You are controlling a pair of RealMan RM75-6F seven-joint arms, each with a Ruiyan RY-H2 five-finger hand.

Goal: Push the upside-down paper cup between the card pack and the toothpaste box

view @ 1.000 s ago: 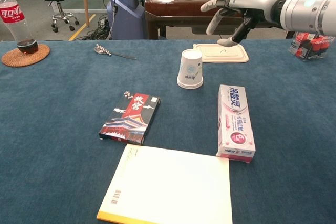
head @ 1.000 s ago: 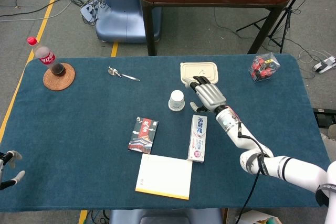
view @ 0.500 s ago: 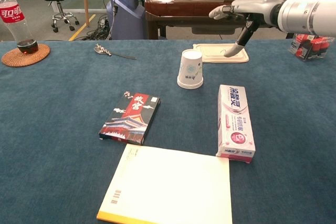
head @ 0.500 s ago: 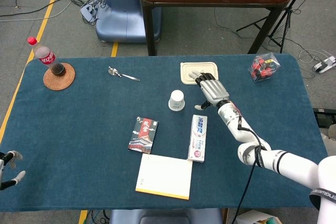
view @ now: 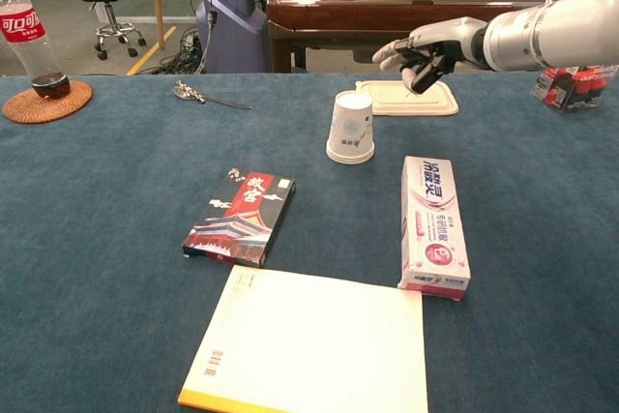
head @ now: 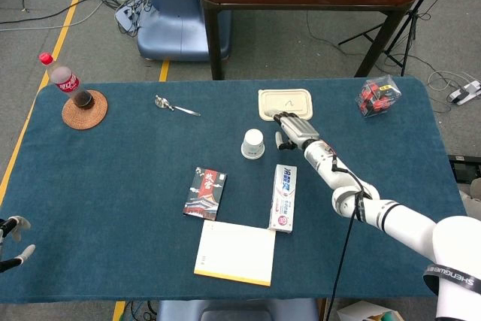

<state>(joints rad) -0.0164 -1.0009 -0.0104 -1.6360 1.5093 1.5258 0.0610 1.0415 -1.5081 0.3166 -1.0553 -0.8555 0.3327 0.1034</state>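
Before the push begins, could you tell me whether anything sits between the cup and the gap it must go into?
Nothing visible does. The cup stands beyond the gap, and only bare cloth lies between the card pack and toothpaste box.

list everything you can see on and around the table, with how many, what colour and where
paper cup: 1, white, upside down, table centre
card pack: 1, dark with red, left of toothpaste box
toothpaste box: 1, white and pink, right of card pack
notebook: 1, pale yellow, near edge
tray lid: 1, cream, behind cup
spoon: 1, silver, far side
cola bottle: 1, red label, on woven coaster
clear box: 1, red contents, far right
right hand: fingers curled, right of cup, not touching
left hand: near left edge, holding nothing
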